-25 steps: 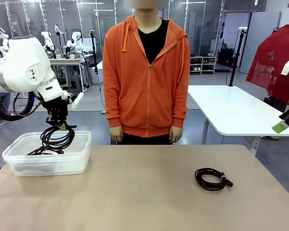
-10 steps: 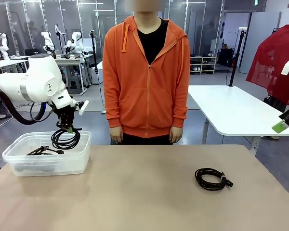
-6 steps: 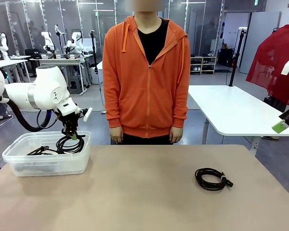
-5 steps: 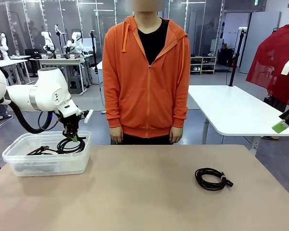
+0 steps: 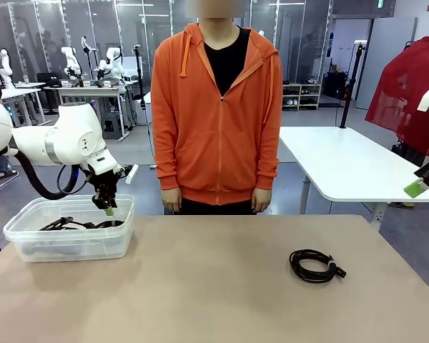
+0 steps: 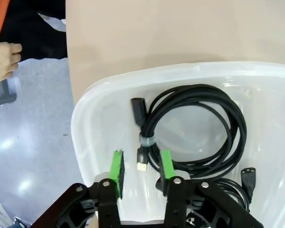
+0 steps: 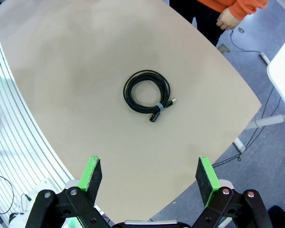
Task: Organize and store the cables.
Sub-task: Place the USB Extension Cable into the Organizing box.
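One coiled black cable (image 5: 315, 265) lies on the tan table (image 5: 214, 286) at the right; the right wrist view shows this cable (image 7: 146, 91) far below my wide-open right gripper (image 7: 148, 173). My right gripper (image 5: 419, 185) hangs high at the right edge. Just above the far right end of the clear plastic bin (image 5: 71, 244) hovers my left gripper (image 5: 109, 208), its jaws apart and holding nothing. A coiled cable (image 6: 199, 128) lies loose on the floor of the bin (image 6: 92, 123), its plug showing between my green pads (image 6: 117, 166). Part of another cable (image 6: 237, 187) lies beside it.
A person in an orange hoodie (image 5: 218, 107) stands at the table's far edge, hands (image 6: 4, 59) down at the sides. A white table (image 5: 343, 161) stands behind on the right. Bare tabletop stretches between the bin and the loose cable.
My left gripper carried a coil to the bin's right end, lowered it and opened. The coil now lies in the bin. The right arm has not moved.
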### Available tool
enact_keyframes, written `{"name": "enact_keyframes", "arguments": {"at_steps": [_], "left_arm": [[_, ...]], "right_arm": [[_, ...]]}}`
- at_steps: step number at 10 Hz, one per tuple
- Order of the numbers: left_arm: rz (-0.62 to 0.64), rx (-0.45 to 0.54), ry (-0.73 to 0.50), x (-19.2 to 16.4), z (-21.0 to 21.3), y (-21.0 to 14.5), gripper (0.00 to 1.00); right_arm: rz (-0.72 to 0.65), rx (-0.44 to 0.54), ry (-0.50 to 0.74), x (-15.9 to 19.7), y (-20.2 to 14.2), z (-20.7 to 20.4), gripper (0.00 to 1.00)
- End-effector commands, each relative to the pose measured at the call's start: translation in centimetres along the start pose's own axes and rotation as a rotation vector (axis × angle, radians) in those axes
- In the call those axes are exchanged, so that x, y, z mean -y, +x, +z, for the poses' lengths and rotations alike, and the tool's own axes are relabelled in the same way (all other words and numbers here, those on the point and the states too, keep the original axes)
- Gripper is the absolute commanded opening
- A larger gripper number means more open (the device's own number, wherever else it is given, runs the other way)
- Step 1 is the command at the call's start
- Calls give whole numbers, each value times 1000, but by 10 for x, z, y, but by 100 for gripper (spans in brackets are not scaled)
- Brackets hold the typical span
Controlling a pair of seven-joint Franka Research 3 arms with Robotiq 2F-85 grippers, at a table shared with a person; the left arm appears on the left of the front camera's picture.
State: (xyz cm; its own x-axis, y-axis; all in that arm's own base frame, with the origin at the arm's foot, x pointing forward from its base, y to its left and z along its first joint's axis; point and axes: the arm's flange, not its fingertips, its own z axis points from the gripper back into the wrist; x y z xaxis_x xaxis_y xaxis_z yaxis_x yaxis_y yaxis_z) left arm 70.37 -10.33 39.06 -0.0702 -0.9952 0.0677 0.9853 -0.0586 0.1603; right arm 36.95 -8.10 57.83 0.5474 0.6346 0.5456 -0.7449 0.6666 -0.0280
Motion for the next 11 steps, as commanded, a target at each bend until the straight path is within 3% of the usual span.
{"name": "enact_keyframes", "arguments": {"at_steps": [1,6,9,10,11], "left_arm": [[16,12,-17,-5,4,0,57],[74,24,-11,5,12,-3,100],[110,43,-83,30,14,-2,100],[78,13,-22,5,10,-1,100],[78,13,-22,5,10,-1,100]], "right_arm": [[-2,10,-2,-1,-2,-2,100],[-2,10,-2,-1,-2,-2,100],[-2,10,-2,-1,-2,-2,100],[-2,10,-2,-1,-2,-2,100],[-2,10,-2,-1,-2,-2,100]]}}
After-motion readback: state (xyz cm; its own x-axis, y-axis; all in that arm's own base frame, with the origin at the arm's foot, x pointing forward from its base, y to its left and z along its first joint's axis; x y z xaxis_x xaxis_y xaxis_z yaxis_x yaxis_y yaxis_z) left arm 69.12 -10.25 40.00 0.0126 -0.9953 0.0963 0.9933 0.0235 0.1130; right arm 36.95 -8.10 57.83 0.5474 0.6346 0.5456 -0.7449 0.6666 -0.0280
